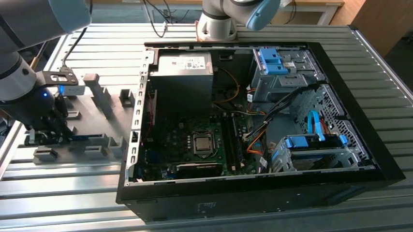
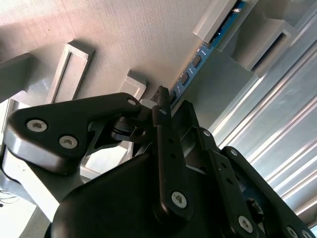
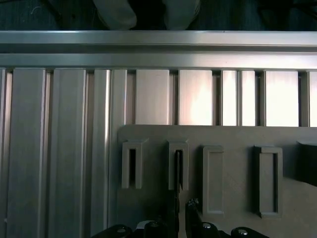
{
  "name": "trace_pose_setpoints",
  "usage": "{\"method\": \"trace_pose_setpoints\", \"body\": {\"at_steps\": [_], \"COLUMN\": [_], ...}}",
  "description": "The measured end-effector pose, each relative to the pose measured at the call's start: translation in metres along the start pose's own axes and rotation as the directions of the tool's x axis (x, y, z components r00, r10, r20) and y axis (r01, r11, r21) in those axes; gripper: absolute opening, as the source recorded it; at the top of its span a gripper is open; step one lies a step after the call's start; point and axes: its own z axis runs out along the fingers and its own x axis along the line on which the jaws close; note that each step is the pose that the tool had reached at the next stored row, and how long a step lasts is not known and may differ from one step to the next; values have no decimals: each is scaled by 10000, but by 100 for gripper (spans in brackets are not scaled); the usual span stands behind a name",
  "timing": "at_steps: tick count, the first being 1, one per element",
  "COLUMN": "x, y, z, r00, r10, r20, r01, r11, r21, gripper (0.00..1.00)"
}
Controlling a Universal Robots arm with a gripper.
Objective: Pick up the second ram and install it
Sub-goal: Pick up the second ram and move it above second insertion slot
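The second ram point(image 2: 198, 54) is a thin blue-green stick with black chips, standing on edge in a slot of the grey slotted holder point(image 2: 99, 29). In the first wrist view the second ram point(image 3: 178, 168) shows edge-on as a dark line in the holder point(image 3: 233, 136). My gripper point(image 3: 181, 212) straddles its near end with the black fingertips point(image 2: 161, 96) drawn in against the board. At the exterior view's left, the gripper point(image 1: 50, 137) is down at the holder point(image 1: 96, 96), at one end of the ram point(image 1: 87, 137), which still rests in its slot.
An open black computer case point(image 1: 258, 193) lies at the exterior view's middle and right, with the green motherboard point(image 1: 161, 154), its long memory slots point(image 1: 230, 140), a power supply point(image 1: 184, 67) and blue drive cages point(image 1: 277, 60). All of it rests on a ribbed aluminium table point(image 1: 65, 193).
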Motion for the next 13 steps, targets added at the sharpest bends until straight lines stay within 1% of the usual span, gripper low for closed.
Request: {"method": "trace_pose_setpoints", "body": {"at_steps": [10,13], "x": [-21,-22], "y": [1,1], "z": [24,30], "r00": [10000,9998], "r10": [76,196], "r20": [-4,-28], "r01": [-76,-196], "r11": [10000,9998], "r21": [-16,-13], "gripper": [29,29]}}
